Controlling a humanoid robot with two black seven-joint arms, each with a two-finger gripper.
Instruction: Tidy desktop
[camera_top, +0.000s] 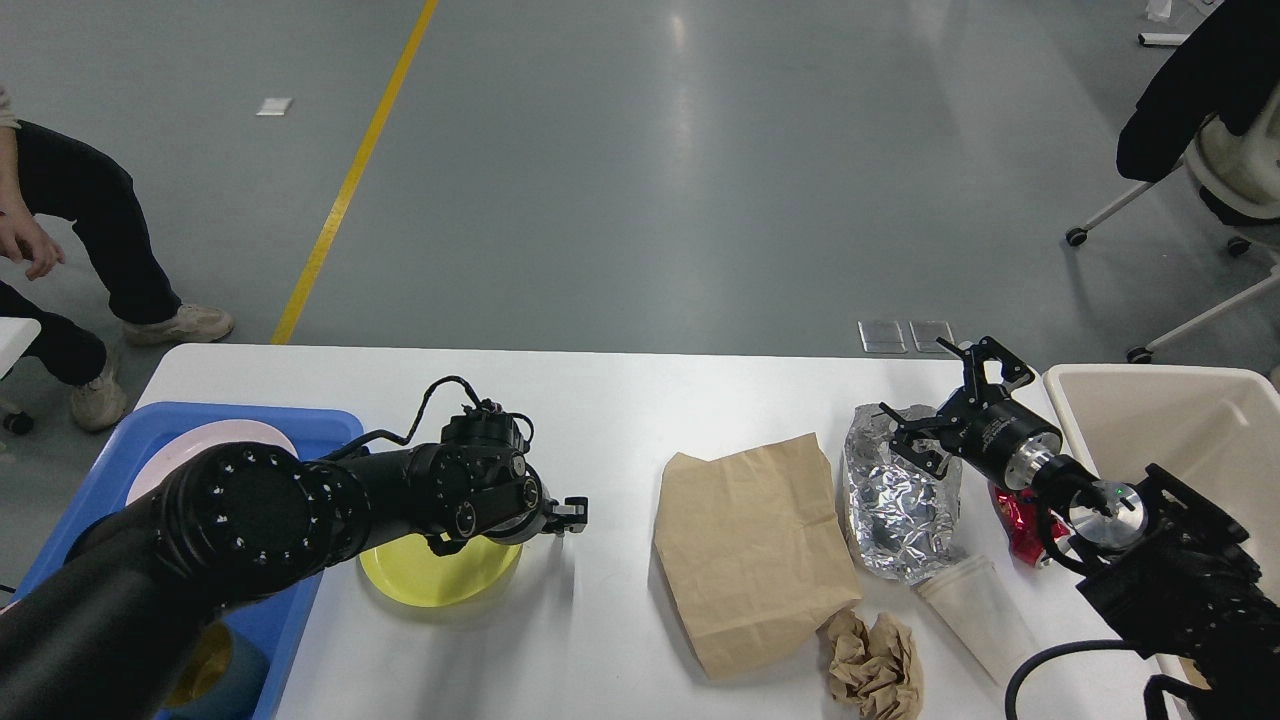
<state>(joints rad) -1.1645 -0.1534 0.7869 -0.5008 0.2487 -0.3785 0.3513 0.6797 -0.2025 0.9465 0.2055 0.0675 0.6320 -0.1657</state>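
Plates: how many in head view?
2. A yellow plate lies on the desktop, partly under the left arm; a pink plate sits in the blue tray. The arm may hide more.

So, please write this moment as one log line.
left hand: over yellow plate | right hand: open, above foil | desktop: uncleared

1. Bright, even overhead light; the picture is sharp throughout.
2. Pale glare streaks the grey floor (690, 120).
3. Soft shadows sit beside the paper bag (750, 550) on the white desktop (620, 400).
4. The foil (900, 500) glints.
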